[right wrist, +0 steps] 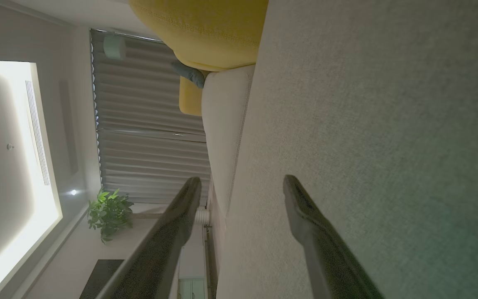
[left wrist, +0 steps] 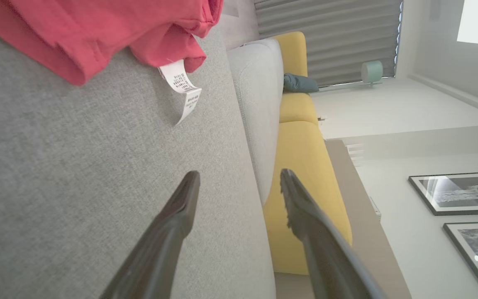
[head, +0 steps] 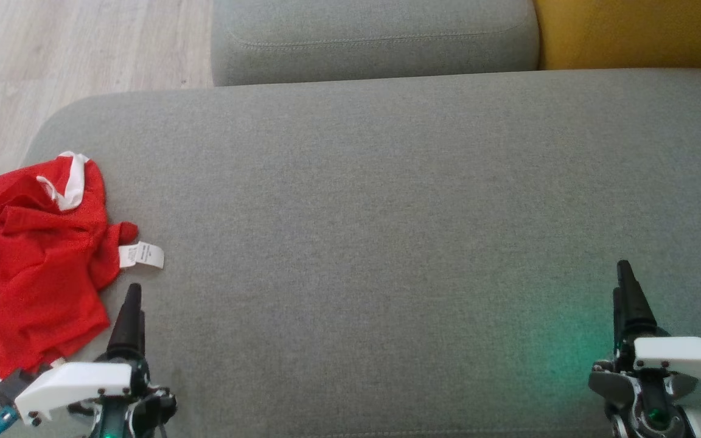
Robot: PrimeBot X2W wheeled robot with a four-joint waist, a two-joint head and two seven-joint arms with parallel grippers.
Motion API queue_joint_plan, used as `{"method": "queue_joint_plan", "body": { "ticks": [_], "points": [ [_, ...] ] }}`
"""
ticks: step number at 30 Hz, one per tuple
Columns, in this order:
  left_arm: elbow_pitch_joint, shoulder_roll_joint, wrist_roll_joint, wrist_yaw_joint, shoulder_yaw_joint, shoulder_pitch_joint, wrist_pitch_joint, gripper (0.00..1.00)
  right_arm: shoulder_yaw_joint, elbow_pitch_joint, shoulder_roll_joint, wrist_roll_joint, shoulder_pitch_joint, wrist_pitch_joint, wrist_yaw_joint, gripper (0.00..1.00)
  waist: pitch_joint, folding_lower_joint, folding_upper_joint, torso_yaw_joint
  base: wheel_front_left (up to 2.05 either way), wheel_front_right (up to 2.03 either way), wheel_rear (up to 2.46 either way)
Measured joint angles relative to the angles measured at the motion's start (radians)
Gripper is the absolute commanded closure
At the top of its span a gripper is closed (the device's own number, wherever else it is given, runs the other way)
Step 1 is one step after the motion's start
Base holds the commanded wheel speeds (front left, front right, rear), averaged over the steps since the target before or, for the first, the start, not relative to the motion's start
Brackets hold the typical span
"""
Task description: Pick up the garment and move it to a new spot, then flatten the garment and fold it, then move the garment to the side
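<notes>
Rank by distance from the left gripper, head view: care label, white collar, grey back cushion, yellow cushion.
From the left gripper:
1. care label, just ahead of its fingertips
2. white collar, farther ahead and left, at the top of the red garment
3. grey back cushion, far ahead, centre
4. yellow cushion, far ahead, right corner

Red garment [head: 34,267]: one, bearing one white label [head: 142,255]. Tools: two, namely left tool [left wrist: 239,182] and right tool [right wrist: 242,187]. Grey sofa cushions: two, namely near cushion [head: 387,213] and far cushion [head: 375,36]. Framed pictures [left wrist: 459,193]: two. Potted plant [right wrist: 108,214]: one.
</notes>
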Motion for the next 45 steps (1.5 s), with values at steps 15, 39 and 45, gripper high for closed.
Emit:
{"method": "queue_joint_plan", "body": {
  "ticks": [15, 39, 45],
  "points": [
    [0.013, 0.001, 0.207, 0.016, -0.033, -0.018, -0.036, 0.00, 0.033, 0.030, -0.001, -0.201, -0.022, -0.040, 0.000, 0.00, 0.008, 0.0000, 0.0000, -0.004, 0.00, 0.00, 0.00],
    [-0.043, 0.005, 0.517, 0.083, -0.063, -0.033, -0.106, 0.00, 0.051, -0.038, 0.000, -0.527, -0.055, -0.109, 0.000, 0.00, 0.022, 0.0001, 0.0000, -0.014, 0.00, 0.00, 0.00],
    [-0.049, 0.005, 0.593, 0.105, -0.071, -0.033, -0.123, 0.00, 0.063, -0.037, 0.000, -0.612, -0.055, -0.127, 0.000, 0.00, 0.024, 0.0001, 0.0000, -0.018, 0.00, 0.00, 0.00]
  ]
}}
